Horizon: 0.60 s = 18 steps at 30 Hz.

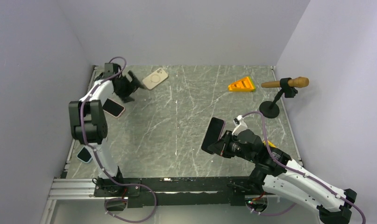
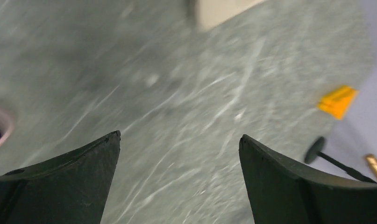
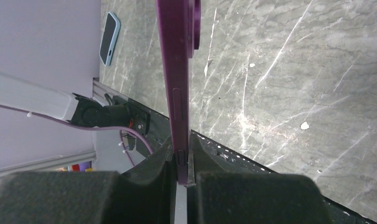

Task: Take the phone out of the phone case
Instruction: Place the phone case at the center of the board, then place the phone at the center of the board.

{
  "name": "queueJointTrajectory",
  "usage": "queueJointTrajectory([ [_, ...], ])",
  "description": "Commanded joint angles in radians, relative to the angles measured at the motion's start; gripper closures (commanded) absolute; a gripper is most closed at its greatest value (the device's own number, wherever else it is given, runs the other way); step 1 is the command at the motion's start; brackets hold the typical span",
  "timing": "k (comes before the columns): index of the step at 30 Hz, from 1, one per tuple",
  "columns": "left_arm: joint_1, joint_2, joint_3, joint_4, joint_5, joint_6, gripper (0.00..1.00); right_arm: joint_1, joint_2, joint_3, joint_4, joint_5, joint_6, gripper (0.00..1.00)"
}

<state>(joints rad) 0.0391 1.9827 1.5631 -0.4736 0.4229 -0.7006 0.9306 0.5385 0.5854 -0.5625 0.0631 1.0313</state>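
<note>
Looking from the top, I see the right gripper (image 1: pixel 217 145) holding the purple phone (image 1: pixel 213 134) up in the air, near side. The cream phone case (image 1: pixel 155 78) lies flat at the back, just beside the left gripper (image 1: pixel 136 85). Left wrist: jaws wide, holding nothing. Right wrist: jaws press the phone's front and back. It seems stiff, slick, breakable; I'd grip gently.

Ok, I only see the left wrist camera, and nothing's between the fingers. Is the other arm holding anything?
Observer: Yes, the right gripper is shut on a purple phone, held up off the table.
Operator: What's the pale thing at the top of my picture?
Observer: A cream phone case, lying flat just past the left gripper.
Operator: Any more phones?
Observer: A blue one lies at the table's left edge.
</note>
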Motion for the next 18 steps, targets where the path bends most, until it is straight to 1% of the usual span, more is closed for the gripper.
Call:
queueJointTrajectory([
  [1,0.001,-0.279,-0.249,-0.107,-0.203,0.071,0.01,-0.003,0.007,-0.004,0.100,-0.029,-0.006,1.00],
  [3,-0.005,-0.409,-0.390,-0.044,-0.164,0.067,0.01,-0.003,0.030,-0.002,0.108,-0.037,-0.010,1.00],
  [6,-0.055,-0.594,-0.562,-0.008,-0.112,0.090,0.01,-0.006,0.057,-0.001,0.114,-0.039,-0.017,1.00],
  [10,-0.174,-0.811,-0.744,0.012,-0.094,0.091,0.01,-0.010,0.090,-0.014,0.135,-0.046,-0.019,1.00],
  [12,-0.217,-0.898,-0.813,0.008,-0.102,0.068,0.01,-0.014,0.107,-0.023,0.150,-0.048,-0.014,1.00],
  [14,-0.257,-0.972,-0.880,0.035,-0.071,0.040,0.01,-0.029,0.128,-0.030,0.150,-0.045,-0.014,1.00],
  [16,-0.284,-1.038,-0.948,0.084,-0.012,0.007,0.01,-0.079,0.157,-0.036,0.145,-0.056,-0.031,1.00],
  [18,-0.309,-1.091,-1.013,0.145,0.051,-0.008,0.01,-0.182,0.196,-0.051,0.159,-0.164,-0.071,1.00],
])
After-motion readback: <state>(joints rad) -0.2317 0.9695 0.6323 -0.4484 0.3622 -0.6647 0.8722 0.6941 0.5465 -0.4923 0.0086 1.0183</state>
